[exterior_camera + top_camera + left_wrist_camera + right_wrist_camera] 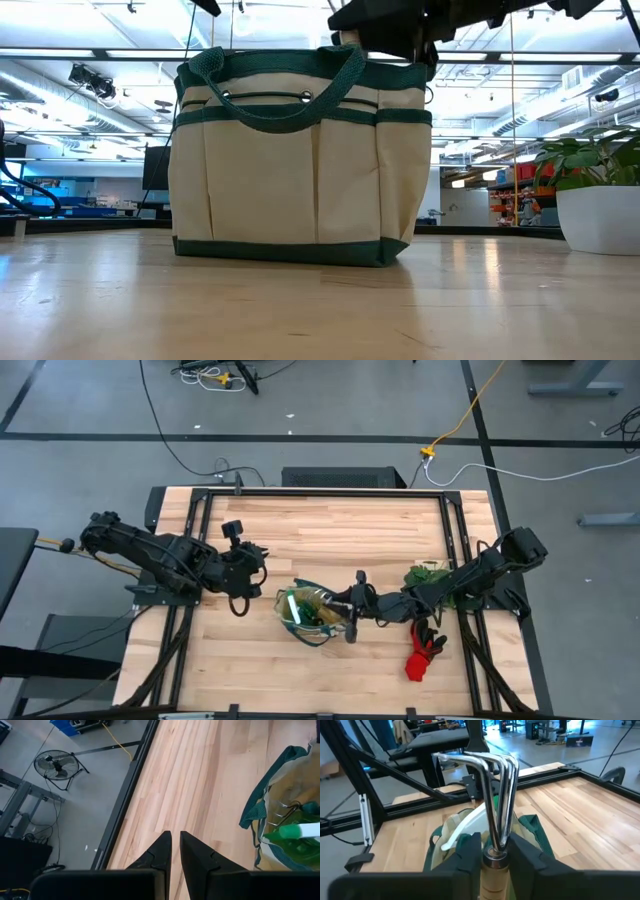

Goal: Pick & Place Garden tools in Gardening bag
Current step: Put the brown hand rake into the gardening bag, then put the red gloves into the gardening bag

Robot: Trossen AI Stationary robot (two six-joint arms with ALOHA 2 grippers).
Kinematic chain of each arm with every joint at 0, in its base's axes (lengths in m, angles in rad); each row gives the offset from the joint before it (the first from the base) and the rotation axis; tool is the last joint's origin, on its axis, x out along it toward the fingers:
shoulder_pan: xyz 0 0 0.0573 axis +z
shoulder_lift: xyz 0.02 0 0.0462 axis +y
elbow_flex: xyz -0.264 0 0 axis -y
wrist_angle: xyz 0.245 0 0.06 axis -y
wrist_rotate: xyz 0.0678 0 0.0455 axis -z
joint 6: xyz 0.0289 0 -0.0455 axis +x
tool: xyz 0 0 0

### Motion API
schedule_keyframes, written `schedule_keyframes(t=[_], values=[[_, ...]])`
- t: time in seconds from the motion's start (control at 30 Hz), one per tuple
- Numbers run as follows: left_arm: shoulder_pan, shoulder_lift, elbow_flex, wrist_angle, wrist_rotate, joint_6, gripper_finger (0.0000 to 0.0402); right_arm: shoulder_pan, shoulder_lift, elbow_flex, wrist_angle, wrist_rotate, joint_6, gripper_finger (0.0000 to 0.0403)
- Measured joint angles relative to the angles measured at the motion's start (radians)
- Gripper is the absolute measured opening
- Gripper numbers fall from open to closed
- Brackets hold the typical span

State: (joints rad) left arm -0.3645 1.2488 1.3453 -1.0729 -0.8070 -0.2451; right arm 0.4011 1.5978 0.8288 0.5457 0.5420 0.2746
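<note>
The beige gardening bag (pixel 310 615) with green trim stands upright on its base at the table's middle; it also shows in the low view (pixel 300 160). A green spray bottle (pixel 300 832) lies inside it. My right gripper (pixel 496 851) is just right of the bag, over its rim, shut on a mini rake (pixel 492 785) with chrome tines. My left gripper (pixel 175 845) hangs shut and empty left of the bag. Red-black gloves (pixel 420 655) lie on the table near the right edge. My right gripper pinches the rake between its two fingers at the metal collar (pixel 495 862), where the wooden handle meets the tines. The fingers come from the table's right. The tines (pixel 475 762) point on past the fingertips, over the bag's open top, and the rake is lifted clear.
A leafy plant (pixel 428 572) in a white pot (pixel 600 215) stands at the right, under my right arm. Black frame rails run along the table's left, right and far edges. Bare wood lies left of the bag and along the near edge.
</note>
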Motion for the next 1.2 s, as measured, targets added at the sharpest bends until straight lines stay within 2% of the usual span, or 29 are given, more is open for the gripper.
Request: schedule_keyframes(t=[0.1, 0.2, 0.43, 0.57, 0.67, 1.07, 1.2], values=[[0.0, 0.0, 0.0, 0.0, 0.0, 0.0, 0.0044, 0.0, 0.0, 0.0, 0.0, -0.001, 0.002, 0.0109], [0.0, 0.0, 0.0, -0.001, 0.0, 0.0, 0.0044, 0.0, 0.0, 0.0, -0.001, -0.025, 0.002, 0.0116], [0.0, 0.0, 0.0, -0.002, 0.0, 0.002, 0.0044, 0.0, 0.0, 0.0, -0.002, -0.039, 0.006, 0.01], [0.0, 0.0, 0.0, -0.002, 0.0, 0.002, 0.0044, 0.0, 0.0, 0.0, -0.009, -0.103, 0.006, 0.0093], [0.0, 0.0, 0.0, -0.002, 0.0, 0.002, 0.0044, 0.001, 0.0, 0.0, -0.015, -0.098, 0.007, 0.0096], [0.0, 0.0, 0.0, -0.02, 0.0, 0.002, 0.0044, 0.0, 0.0, 0.0, -0.038, -0.07, 0.002, 0.0167], [0.0, 0.0, 0.0, -0.026, 0.0, -0.006, 0.0044, 0.0, -0.008, 0.0, -0.04, -0.031, -0.021, 0.0176]])
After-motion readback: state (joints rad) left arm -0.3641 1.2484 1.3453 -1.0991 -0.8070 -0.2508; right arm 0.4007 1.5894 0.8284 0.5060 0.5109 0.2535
